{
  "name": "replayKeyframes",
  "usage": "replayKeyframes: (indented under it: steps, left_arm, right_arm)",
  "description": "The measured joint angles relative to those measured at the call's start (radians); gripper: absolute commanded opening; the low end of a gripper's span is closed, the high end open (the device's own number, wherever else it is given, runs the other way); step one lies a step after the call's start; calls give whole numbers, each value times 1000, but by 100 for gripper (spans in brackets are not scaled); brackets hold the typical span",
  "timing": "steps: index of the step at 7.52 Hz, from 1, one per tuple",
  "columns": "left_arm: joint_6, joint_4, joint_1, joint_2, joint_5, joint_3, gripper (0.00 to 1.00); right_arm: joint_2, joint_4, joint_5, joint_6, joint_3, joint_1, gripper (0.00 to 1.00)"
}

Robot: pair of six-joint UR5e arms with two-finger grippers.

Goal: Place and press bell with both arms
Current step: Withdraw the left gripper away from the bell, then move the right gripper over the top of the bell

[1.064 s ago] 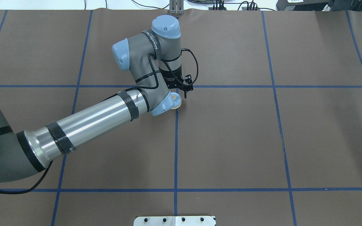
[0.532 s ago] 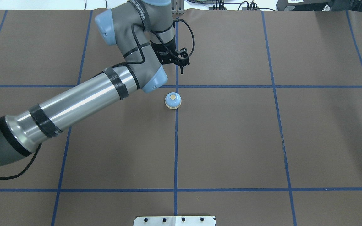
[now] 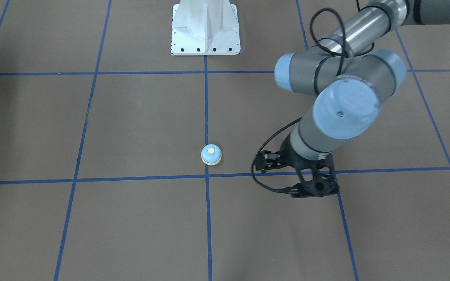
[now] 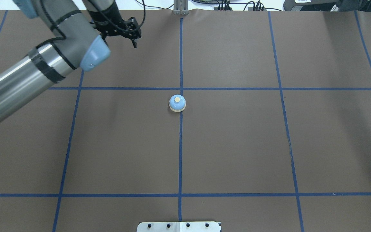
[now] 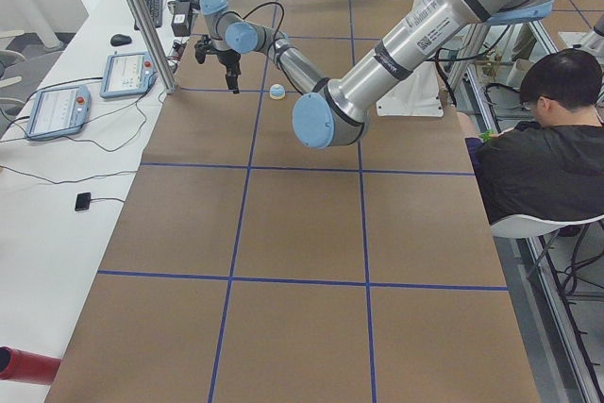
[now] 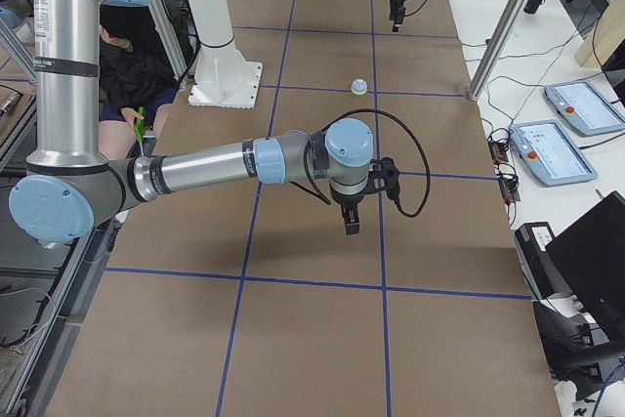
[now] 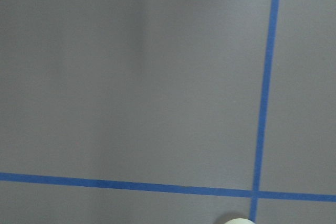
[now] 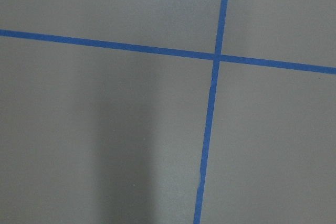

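Now bell (image 4: 177, 103) sits toward my base (image 4: 179, 226) & rightward of L claw (image 4: 134, 41); R claw (image 6: 351, 228) looks farther off. Either's jaws apart or closed? Can't tell.

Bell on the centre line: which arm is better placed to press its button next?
Left, probably. The left gripper hangs nearer the bell, and only it sits inside the overhead view. The right gripper shows only in the right side view, farther off.
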Motion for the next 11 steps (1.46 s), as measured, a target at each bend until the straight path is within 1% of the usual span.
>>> replayKeyframes:
  steps: [2,3,4,5,6,7,8,9,10,11]
  left_arm:
    - [223,164,-78,175,2,-238,100]
    - [344,232,-120,257,3,-333,100]
    - [477,283,-171,338,3,-404,100]
    - [607,308,-229,413,3,-446,100]
    - [734,316,-289,477,3,-463,100]
    - [833,316,-342,529,2,-468,100]
    - [887,314,-387,574,2,-472,100]
    - [915,300,-435,626,2,-475,100]
    - [943,249,-483,698,-1,-476,100]
    - [972,165,-521,786,-5,-477,100]
  right_arm:
    - [37,127,-12,171,18,-72,100]
    - [83,159,-36,242,19,-129,100]
    - [132,172,-62,318,19,-191,100]
    - [181,175,-92,372,18,-249,100]
    - [231,174,-120,423,14,-306,100]
    - [292,171,-157,508,8,-370,100]
    - [360,151,-196,595,4,-429,100]
    - [439,95,-227,649,1,-476,100]
    - [518,19,-259,674,-1,-514,100]
    - [576,-37,-293,685,-3,-552,100]
